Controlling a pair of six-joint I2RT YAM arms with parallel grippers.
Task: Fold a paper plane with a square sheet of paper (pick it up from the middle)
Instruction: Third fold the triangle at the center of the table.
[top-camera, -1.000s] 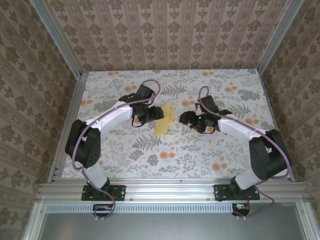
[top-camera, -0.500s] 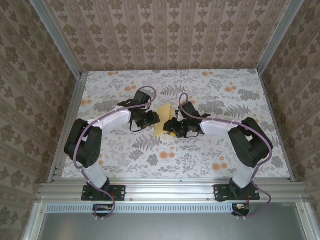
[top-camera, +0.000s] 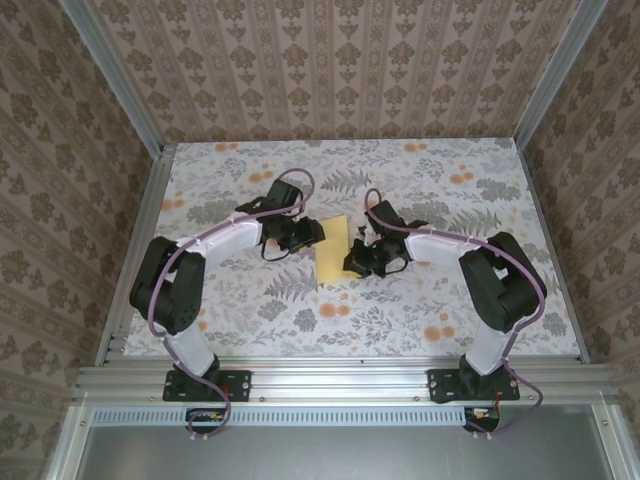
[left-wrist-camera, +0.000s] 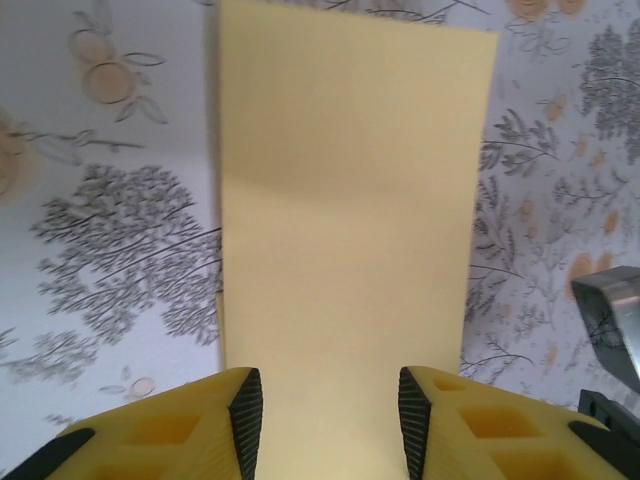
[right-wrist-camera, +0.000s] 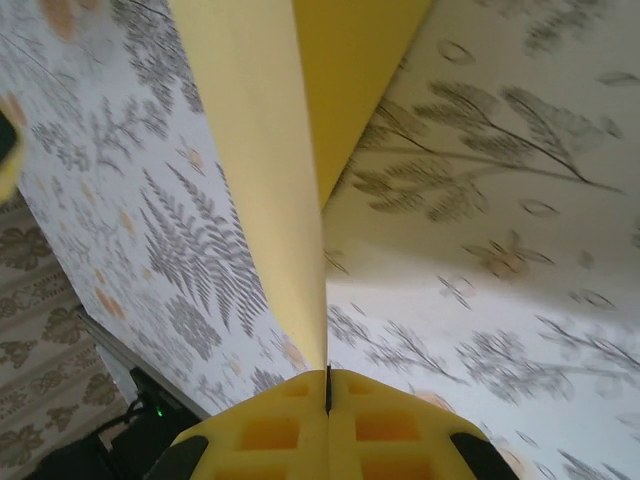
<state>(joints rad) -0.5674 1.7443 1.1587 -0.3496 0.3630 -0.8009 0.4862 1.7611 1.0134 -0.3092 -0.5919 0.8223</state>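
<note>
Marking yellow sheet of paper (top-camera: 331, 263) lying near the middle of the floral table (top-camera: 250, 310), sitting between the 2 grippers and looking like a tall rectangle from the top view. Tagging left gripper (top-camera: 314, 232) hanging just at the sheet's far left corner, pointing toward the right arm. Noting, from the left wrist, its yellow fingers (left-wrist-camera: 245, 420) standing partly apart, gap plainly showing, with the sheet running through and under that gap and spreading wider than it. Not managing to tell whether either pad is touching paper. Tagging right gripper (top-camera: 352, 265) sitting at the sheet's right edge. Noting, from the right wrist, its fingertips (right-wrist-camera: 290, 405) pressing fully together, pinching the sheet at a crease, 2 yellow panels fanning away from the pinch, lifting off the table there.
</note>
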